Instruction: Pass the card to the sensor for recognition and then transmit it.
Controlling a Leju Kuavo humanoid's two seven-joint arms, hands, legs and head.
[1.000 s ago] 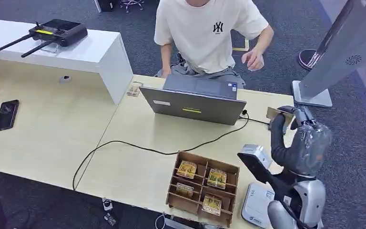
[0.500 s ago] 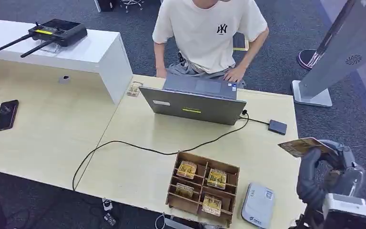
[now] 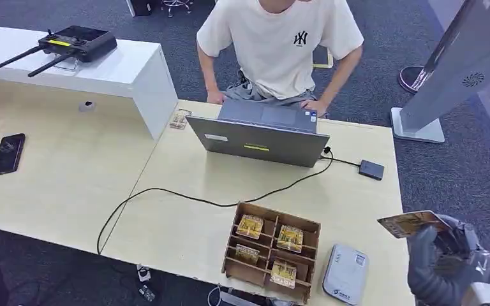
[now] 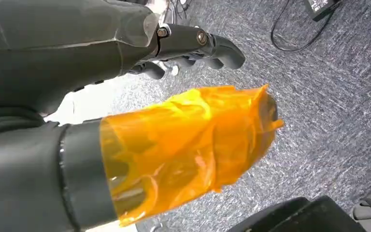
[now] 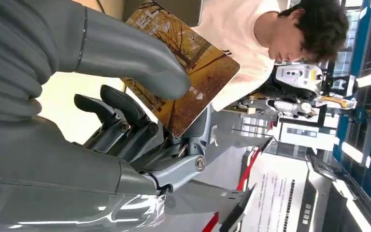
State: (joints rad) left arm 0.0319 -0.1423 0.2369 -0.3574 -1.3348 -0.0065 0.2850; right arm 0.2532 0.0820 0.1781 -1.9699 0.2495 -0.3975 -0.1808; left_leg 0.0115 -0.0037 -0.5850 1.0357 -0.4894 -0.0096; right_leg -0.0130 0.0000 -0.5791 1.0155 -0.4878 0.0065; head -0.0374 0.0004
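Off the bench's (image 3: 357, 210) right edge in the head view, the right hand (image 3: 443, 261) holds the yellow card (image 3: 411, 223), well apart from the small dark sensor (image 3: 371, 169). The left wrist view shows the left hand (image 4: 125, 96) above carpet, fingers (image 4: 222, 48) loosely curled, empty. In the right wrist view, thumb and fingers (image 5: 121, 108) pinch the card (image 5: 188, 72).

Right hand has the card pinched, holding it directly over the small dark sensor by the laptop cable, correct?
Not over it. The right hand does pinch the card, but the head view shows it off the table's near right corner, well short of the dark sensor beside the laptop.
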